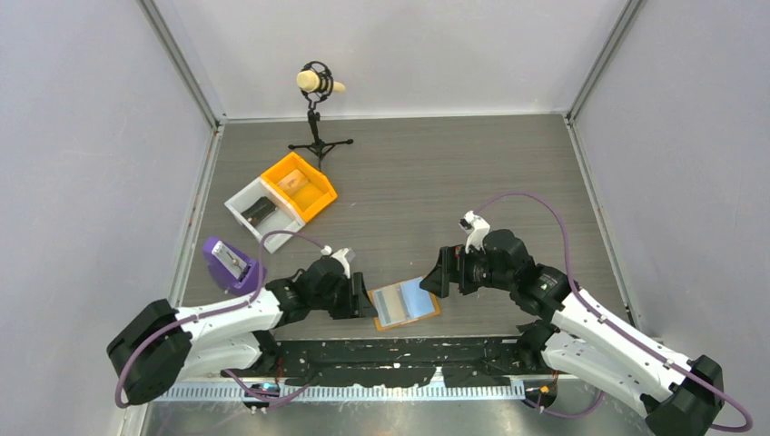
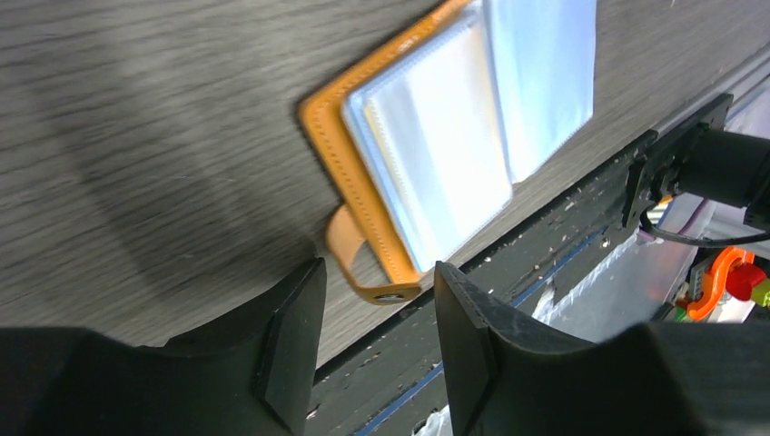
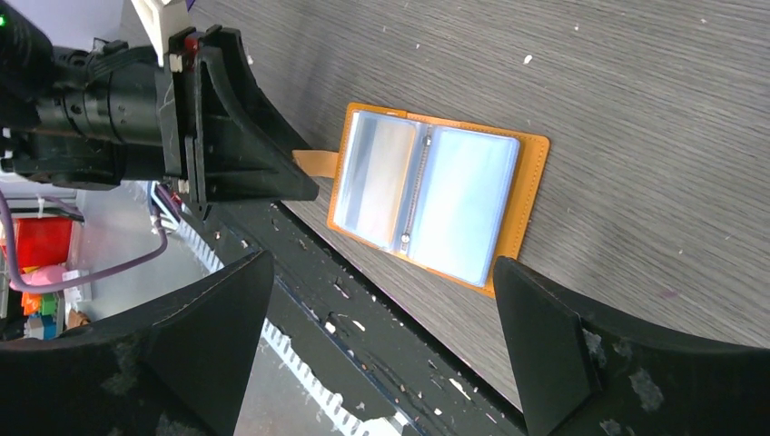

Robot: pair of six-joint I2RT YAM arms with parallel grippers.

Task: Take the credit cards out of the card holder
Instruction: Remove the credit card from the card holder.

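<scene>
Top external view: flat orange-tan bifold card holder [image 1: 406, 302] lying open on the grey wood-grain desk [image 1: 427, 182], lower centre of the frame, its light blue-grey pocket panels facing up. The left tool [image 1: 367, 303] sits low at the holder's left edge; the right tool [image 1: 434, 274] stands just beside its upper right corner. Left wrist view: left jaws partly spread and clamping nothing, with the holder's orange strap tab [image 2: 350, 250] just above the gap between them. Right wrist view: right jaws spread wide and empty, the open holder framed between the two fingers. Upper left of the top view: white bin [image 1: 243, 193] and orange plastic bin [image 1: 277, 165] touching side by side; a dark flat item [image 1: 259, 211] in the white one is too small to identify.
</scene>
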